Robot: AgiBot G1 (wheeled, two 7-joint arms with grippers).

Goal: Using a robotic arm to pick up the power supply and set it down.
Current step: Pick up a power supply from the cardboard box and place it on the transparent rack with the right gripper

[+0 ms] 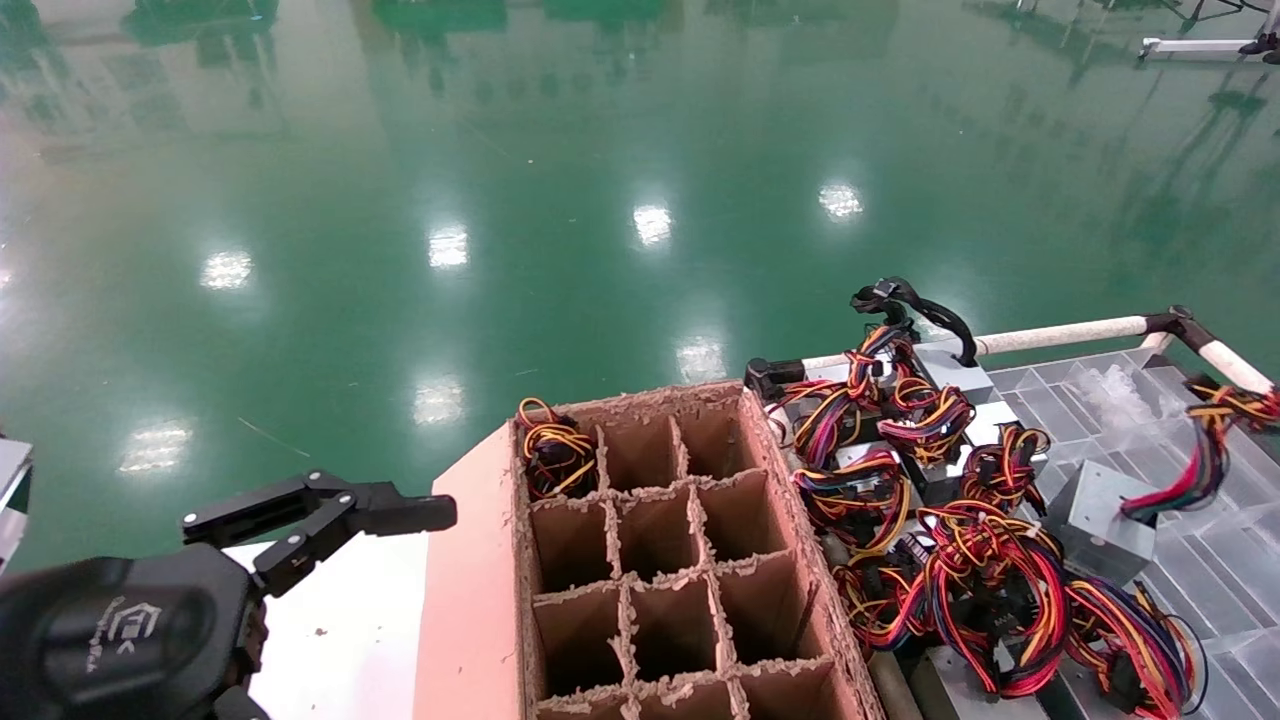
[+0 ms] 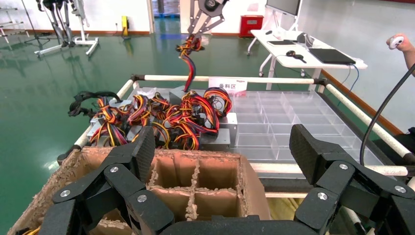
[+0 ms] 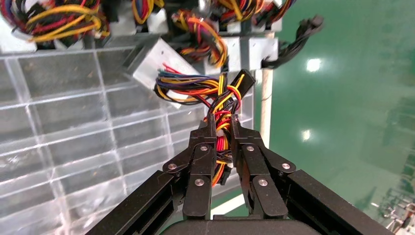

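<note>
Green floor (image 1: pixel 500 200); power supply (image 1: pixel 1105 520) (half-hidden)

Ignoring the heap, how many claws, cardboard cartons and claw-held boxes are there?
Black two-finger claws: 2, left claw and right claw
Brown cardboard carton with dividers: 1
Grey metal power supply, wires gripped by right claw: 1
Total: 4

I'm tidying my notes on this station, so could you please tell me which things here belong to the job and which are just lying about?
Part of the job:
- right gripper, shut on the wire bundle
- power supply, tilted over the clear tray
- divided cardboard carton

Just lying about:
- other power supplies heaped beside the carton
- left gripper, idle and open
</note>
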